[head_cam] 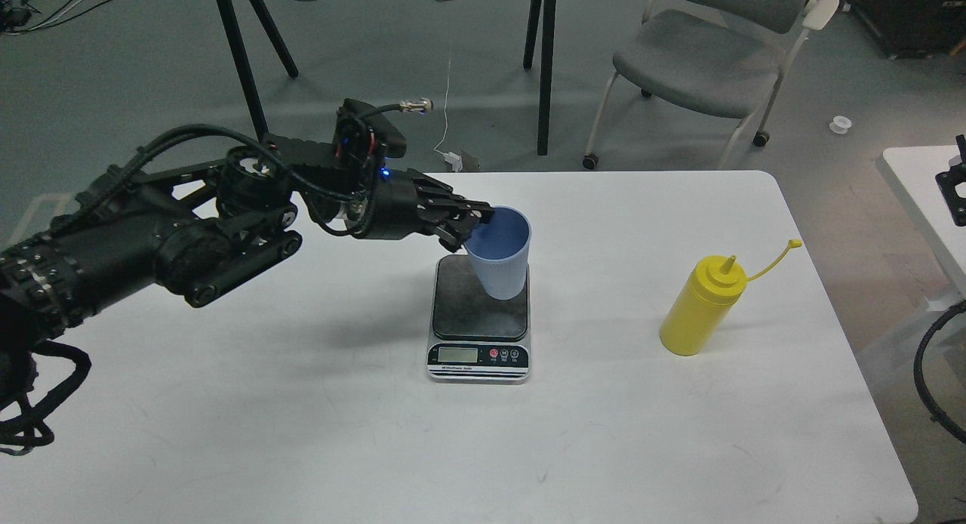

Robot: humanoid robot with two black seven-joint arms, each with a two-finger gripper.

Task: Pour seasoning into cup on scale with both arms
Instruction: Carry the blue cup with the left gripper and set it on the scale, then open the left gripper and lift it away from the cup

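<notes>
The left arm [189,237] reaches in from the left edge of the white worktop [302,433] toward its middle. Its left gripper [472,223] is closed on the rim of the light blue cup [502,263], with one finger over the lip on the inside and the other against the outer wall on the cup's left side. The cup is nearly upright, and its base sits over the far right part of the dark platform of the kitchen scale [479,312]; whether the base actually touches the platform cannot be told.

The scale lies near the middle of the worktop, its display and buttons facing the near edge.

The yellow squeeze bottle [702,305] stands well apart from the scale, toward the right edge of the worktop. Its cone nozzle is uncovered and its small cap [792,245] hangs out on its thin tether toward the far right.

The right gripper is out of view; a black part and a curve of black cable [932,373] show at the right edge.

Beyond the far edge of the worktop stand a grey chair [702,56] and black table legs [241,63] on the grey floor.
</notes>
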